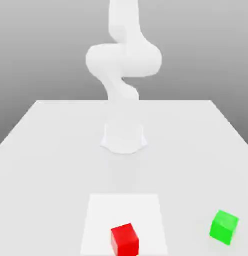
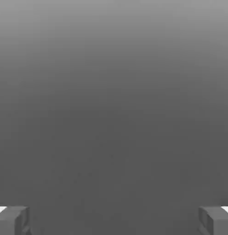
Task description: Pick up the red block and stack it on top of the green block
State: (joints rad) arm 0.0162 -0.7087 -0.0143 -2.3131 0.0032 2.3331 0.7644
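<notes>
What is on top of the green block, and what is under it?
Nothing rests on the green block. Its underside is hidden, but the block sits on the pale tabletop.

And here the exterior view faces the white robot arm [image 1: 124,60] from across the pale, smooth surface [image 1: 56,175], looking slightly down; the hand view peers out between wide-apart grey jaws [image 2: 114,221].

Ext. view v. bright: white robot arm [image 1: 124,60] nearly blown out, its base [image 1: 124,139] blending w/ the pale tabletop [image 1: 51,175]; only faint shading marks its edges. Red block [image 1: 125,240] & green block [image 1: 224,227] have lighter tops, darker sides, so light seems to come from above. Bkgd grades grey, darker lower down. Hand view dim, smooth grey gradient, lightest up top.
</notes>
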